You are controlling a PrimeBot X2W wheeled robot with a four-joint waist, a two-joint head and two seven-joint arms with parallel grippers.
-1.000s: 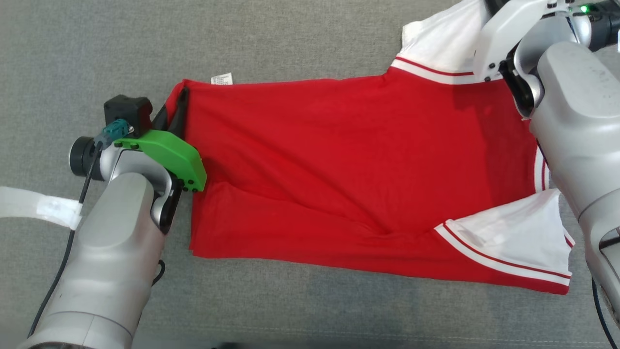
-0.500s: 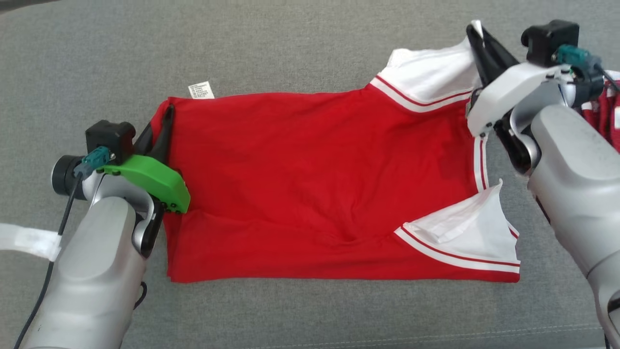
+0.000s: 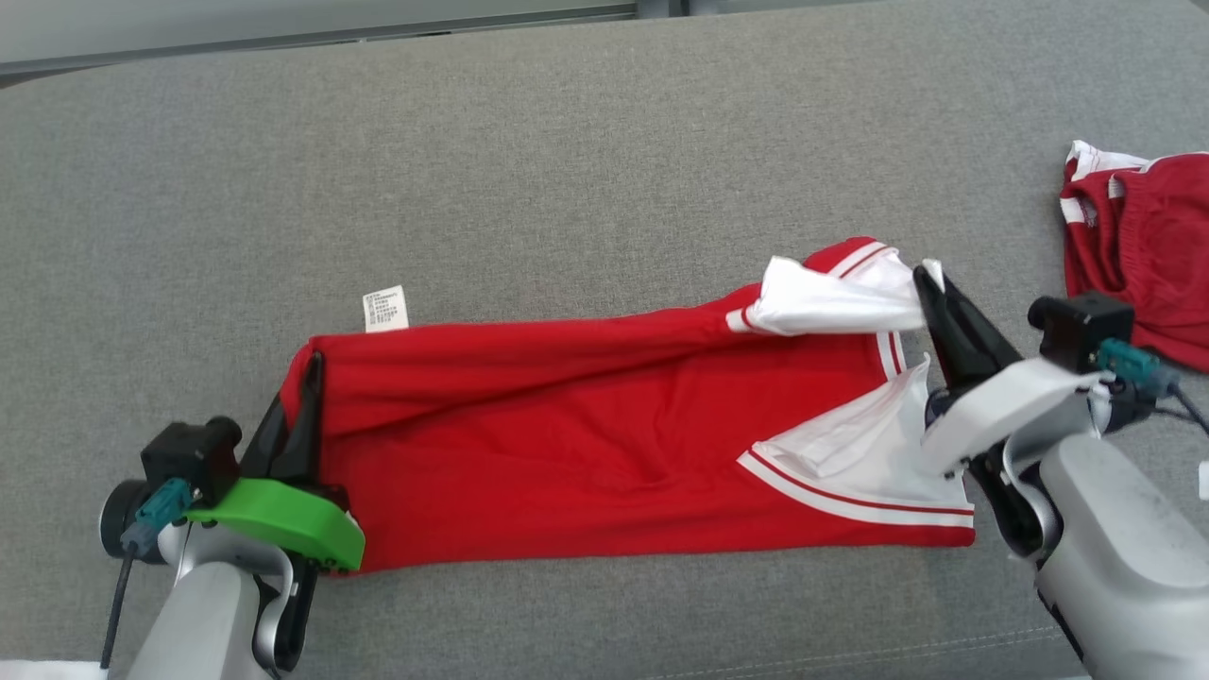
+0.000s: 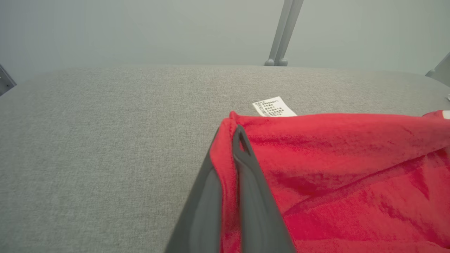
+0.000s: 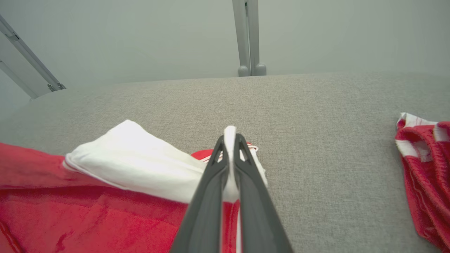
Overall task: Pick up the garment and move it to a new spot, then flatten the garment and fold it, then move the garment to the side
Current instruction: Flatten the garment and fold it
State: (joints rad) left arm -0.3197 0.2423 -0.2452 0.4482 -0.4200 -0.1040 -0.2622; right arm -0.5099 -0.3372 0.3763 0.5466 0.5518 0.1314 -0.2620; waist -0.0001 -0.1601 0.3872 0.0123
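Holding the red garment [image 3: 586, 453] by two corners, I have it strung between my grippers. Its body lies on the grey cushion [image 3: 567, 142] in the space between my fingers, and the edge I grip is the one farther from me. My left gripper [image 3: 310, 370] is pinched tight on the red hem corner, with cloth wrapped between the two dark fingers. My right gripper [image 3: 930, 288] is pinched tight on the white sleeve [image 3: 831, 297], and a tab of white pokes out past its tips.

I judge this to be the fold, or the flattening pull just before it (the cloth shows a few slack creases mid-body, so it is not smooth yet). To do it well, I should move both hands together at the same height and pace, with just enough pull between them that the held edge runs straight. I should then lay that edge down parallel to the near hem rather than dropping one end first.

The other sleeve [image 3: 869, 453] lies loose on the body just inside my right fingers and could bunch under the fold. The care label [image 3: 385, 309] lies just beyond my left fingertips. A second red garment [image 3: 1143, 274] lies well out past my right gripper and should stay untouched.
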